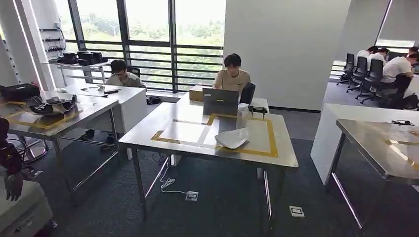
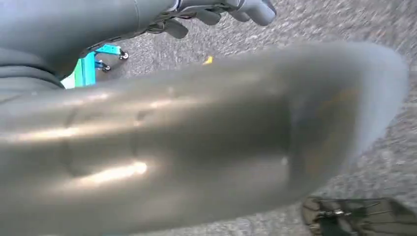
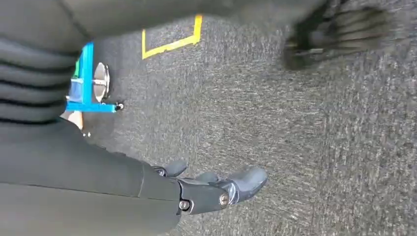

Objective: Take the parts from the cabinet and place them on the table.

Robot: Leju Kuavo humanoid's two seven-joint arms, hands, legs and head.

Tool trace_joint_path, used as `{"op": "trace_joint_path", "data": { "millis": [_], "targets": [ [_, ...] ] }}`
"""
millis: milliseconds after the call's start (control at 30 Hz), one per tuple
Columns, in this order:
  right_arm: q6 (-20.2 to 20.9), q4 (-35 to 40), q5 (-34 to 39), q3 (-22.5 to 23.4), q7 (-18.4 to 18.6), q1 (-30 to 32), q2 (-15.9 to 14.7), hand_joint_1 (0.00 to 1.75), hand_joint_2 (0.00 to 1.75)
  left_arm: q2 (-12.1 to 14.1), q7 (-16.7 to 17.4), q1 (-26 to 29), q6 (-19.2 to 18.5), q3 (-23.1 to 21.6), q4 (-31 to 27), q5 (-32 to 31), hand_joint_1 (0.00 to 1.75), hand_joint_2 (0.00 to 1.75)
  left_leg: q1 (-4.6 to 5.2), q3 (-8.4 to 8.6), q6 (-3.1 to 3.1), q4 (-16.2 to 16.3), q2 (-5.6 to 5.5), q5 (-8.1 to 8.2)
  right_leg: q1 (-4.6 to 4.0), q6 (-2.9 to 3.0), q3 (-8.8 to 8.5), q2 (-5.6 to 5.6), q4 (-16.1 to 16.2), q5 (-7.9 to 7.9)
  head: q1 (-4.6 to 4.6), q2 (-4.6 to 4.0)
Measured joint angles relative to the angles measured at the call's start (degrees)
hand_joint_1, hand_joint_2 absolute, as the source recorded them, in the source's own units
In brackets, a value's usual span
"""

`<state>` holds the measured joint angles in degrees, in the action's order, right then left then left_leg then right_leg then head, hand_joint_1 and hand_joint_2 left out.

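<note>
My left hand (image 2: 216,12) hanging beside a large grey metal part (image 2: 196,142), grip unclear, my right hand (image 3: 211,189) empty, fingers loosely apart above carpet, white part (image 1: 232,138) lying on the taped table (image 1: 188,143) ahead.

An open office doubling as a robot test space: steel tables (image 1: 197,143) marked with yellow tape, people at laptops (image 1: 220,101) at twelve o'clock, desk chairs (image 1: 368,74) at two o'clock, grey carpet (image 1: 222,207).
</note>
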<state>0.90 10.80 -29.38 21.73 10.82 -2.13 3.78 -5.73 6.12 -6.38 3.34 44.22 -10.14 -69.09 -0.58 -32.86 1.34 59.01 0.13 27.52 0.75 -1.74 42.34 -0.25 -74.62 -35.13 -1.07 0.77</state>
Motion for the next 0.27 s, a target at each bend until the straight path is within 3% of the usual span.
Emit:
{"op": "trace_joint_path", "data": {
  "millis": [33, 67, 100, 133, 167, 200, 233, 267],
  "targets": [
    [0.0, 0.0, -0.2, 0.0, -0.1, -0.1, 0.1, 0.00, 1.75, 0.0, 0.0, 0.1, -0.2, 0.0, 0.0, 0.3, 0.00, 0.00, 0.07, -1.08, -0.01, 0.1, 0.08, -0.84, -0.15, 0.21, -0.55, 0.09, -2.1, 0.49, 0.02, 0.00],
    [0.0, 0.0, -0.6, 0.0, -0.1, 0.0, 0.2, 0.00, 1.75, 0.0, 0.0, 0.2, -0.4, 0.0, 0.0, 0.8, 0.00, 0.00, 0.11, -2.05, -0.10, 0.2, 0.10, -1.55, -0.33, 0.44, -2.13, 0.14, -1.8, 2.36, -0.02, 0.00],
    [0.0, 0.0, -1.3, 0.0, -0.4, 0.0, 0.2, 0.00, 1.75, 0.0, -0.1, 0.2, -0.5, 0.0, 0.0, 1.4, 0.00, 0.00, 0.11, -2.85, -0.20, 0.3, 0.10, -2.13, -0.50, 0.71, -4.82, 0.15, 0.7, 4.48, -0.02, 0.00],
    [0.1, 0.0, -2.1, 0.0, -0.9, 0.0, 0.2, 0.00, 1.75, -0.1, -0.4, 0.2, -0.9, 0.0, 0.0, 2.1, 0.00, 0.00, 0.12, -3.50, -0.32, 0.3, 0.09, -2.73, -0.68, 1.08, -8.77, 0.19, 5.4, 6.07, -0.04, 0.00],
    [0.4, 0.0, -3.0, -0.2, -1.3, -0.1, 0.2, 0.00, 1.75, -0.1, -0.7, 0.2, -1.1, 0.0, 0.0, 2.5, 0.00, 0.00, 0.12, -3.95, -0.47, 0.3, 0.08, -3.36, -0.94, 1.63, -13.29, 0.27, 11.3, 5.86, -0.04, 0.00],
    [0.7, 0.0, -3.5, -0.2, -1.4, -0.4, 0.2, 0.00, 1.75, -0.3, -0.7, 0.1, -1.2, 0.0, 0.0, 2.7, 0.00, 0.00, 0.20, -4.25, -0.87, 0.3, 0.10, -3.95, -1.39, 2.27, -16.39, 0.33, 16.8, 3.01, -0.04, 0.00],
    [0.7, 0.0, -3.6, -0.3, -1.7, -0.6, 0.2, 0.00, 1.75, -0.3, -0.7, 0.1, -1.3, 0.0, 0.0, 2.6, 0.00, 0.00, 0.02, -4.32, -1.19, 0.1, 0.19, -4.52, -1.50, 2.04, -17.07, 0.28, 18.4, 2.61, -0.02, 0.02],
    [0.7, 0.0, -3.6, -0.3, -2.0, -0.6, 0.3, 0.00, 1.75, -0.3, -0.6, 0.1, -1.3, 0.0, 0.0, 2.3, 0.00, 0.00, -0.12, -4.25, -1.54, -0.2, 0.27, -5.13, -1.79, 2.20, -16.37, 0.31, 18.4, 3.01, -0.06, 0.00]
  ]
}}
